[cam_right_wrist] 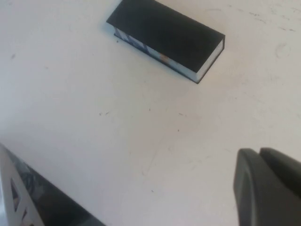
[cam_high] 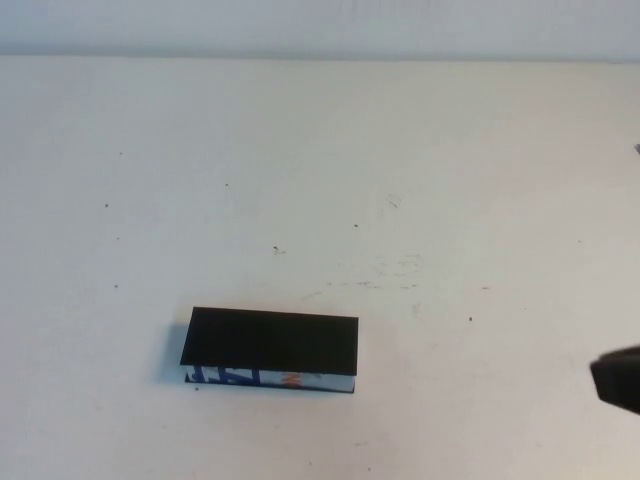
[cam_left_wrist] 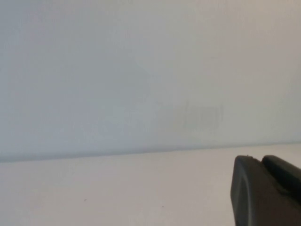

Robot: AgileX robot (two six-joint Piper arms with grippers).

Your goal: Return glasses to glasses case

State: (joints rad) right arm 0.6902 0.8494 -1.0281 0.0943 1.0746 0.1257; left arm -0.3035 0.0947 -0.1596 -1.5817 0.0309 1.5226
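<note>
The glasses case (cam_high: pixel 270 342) lies on the white table, front left of centre, lid shut, its white side with blue and orange marks facing the robot. It also shows in the right wrist view (cam_right_wrist: pixel 164 35). The glasses are out of view. My right gripper (cam_high: pixel 618 380) is at the right edge of the table, well to the right of the case. In its wrist view (cam_right_wrist: pixel 256 151) the fingers are together and hold nothing. My left gripper (cam_left_wrist: pixel 256 160) shows only in its wrist view, fingers together and empty, above bare table and facing the wall.
The white table (cam_high: pixel 400 180) has small dark specks and faint scuffs. A pale wall (cam_high: pixel 320 25) runs along its far edge. The right wrist view shows the table's near edge with a metal frame (cam_right_wrist: pixel 14 197) below it.
</note>
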